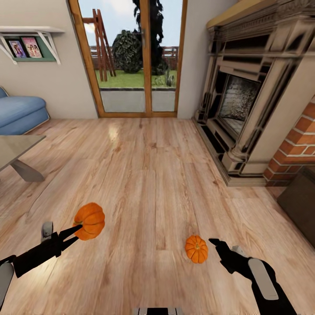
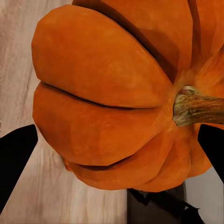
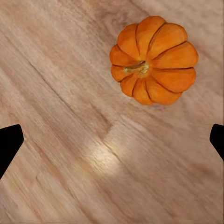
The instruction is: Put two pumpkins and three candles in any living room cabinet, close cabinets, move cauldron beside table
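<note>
My left claw [image 1: 75, 232] grips one pumpkin [image 1: 90, 221] aloft | my right claw [image 1: 217, 246] gapes beside floor pumpkin [image 1: 196, 249]

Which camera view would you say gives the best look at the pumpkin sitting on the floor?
The right wrist view: the floor pumpkin appears whole from above, stem included. The head view shows it small, beside the right gripper. The left wrist view has the held pumpkin instead.
</note>
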Robot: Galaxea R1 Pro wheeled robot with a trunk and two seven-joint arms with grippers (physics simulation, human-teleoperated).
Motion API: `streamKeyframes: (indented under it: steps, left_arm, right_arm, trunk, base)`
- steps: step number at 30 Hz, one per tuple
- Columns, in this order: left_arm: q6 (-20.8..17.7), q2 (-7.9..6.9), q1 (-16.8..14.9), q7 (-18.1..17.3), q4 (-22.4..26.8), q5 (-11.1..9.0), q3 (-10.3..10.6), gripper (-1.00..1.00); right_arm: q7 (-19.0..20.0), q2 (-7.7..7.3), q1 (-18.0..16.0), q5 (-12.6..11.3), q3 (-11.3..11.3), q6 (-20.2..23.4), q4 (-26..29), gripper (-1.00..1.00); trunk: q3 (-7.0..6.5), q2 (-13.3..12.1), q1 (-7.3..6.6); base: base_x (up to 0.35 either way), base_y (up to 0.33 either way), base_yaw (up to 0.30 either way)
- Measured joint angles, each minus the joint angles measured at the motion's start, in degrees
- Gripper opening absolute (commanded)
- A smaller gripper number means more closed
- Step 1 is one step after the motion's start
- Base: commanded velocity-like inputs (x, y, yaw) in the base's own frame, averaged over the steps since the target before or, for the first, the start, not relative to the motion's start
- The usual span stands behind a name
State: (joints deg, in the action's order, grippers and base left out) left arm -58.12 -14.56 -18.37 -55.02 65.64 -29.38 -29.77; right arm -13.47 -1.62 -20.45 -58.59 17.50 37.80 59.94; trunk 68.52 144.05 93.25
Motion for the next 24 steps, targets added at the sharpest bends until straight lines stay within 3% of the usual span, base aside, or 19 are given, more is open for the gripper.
streamKeyframes:
  steps: [3, 10, 19, 24]
  left_arm:
    - [0.0, -0.02, 0.0, -0.3, 0.0, -0.1, 0.1, -1.00]
    - [0.0, -0.01, 0.0, -0.5, 0.0, 0.0, 0.1, -1.00]
    - [0.0, -0.02, 0.0, -0.5, 0.0, 0.0, 0.1, -1.00]
    - [0.0, -0.01, 0.0, -0.5, 0.0, 0.0, 0.1, -1.00]
  right_arm:
    - [3.8, -0.07, 0.0, 0.1, -0.8, -2.8, -0.1, 1.00]
    - [5.4, -0.15, 0.0, 0.2, -3.6, -4.5, -0.8, 1.00]
    - [6.0, -0.11, 0.1, 0.2, -3.9, -6.2, -1.5, 1.00]
    - [9.9, -0.18, 0.1, 0.2, -3.9, -6.3, -1.6, 1.00]
  trunk:
    - [0.66, 0.0, 0.08]
    - [2.22, 0.1, 0.26]
    - [4.21, 0.3, 0.49]
    - [5.32, 0.3, 0.62]
  base:
    - [0.000, 0.000, 0.000]
    - [0.000, 0.000, 0.000]
    - [0.000, 0.000, 0.000]
    - [0.000, 0.000, 0.000]
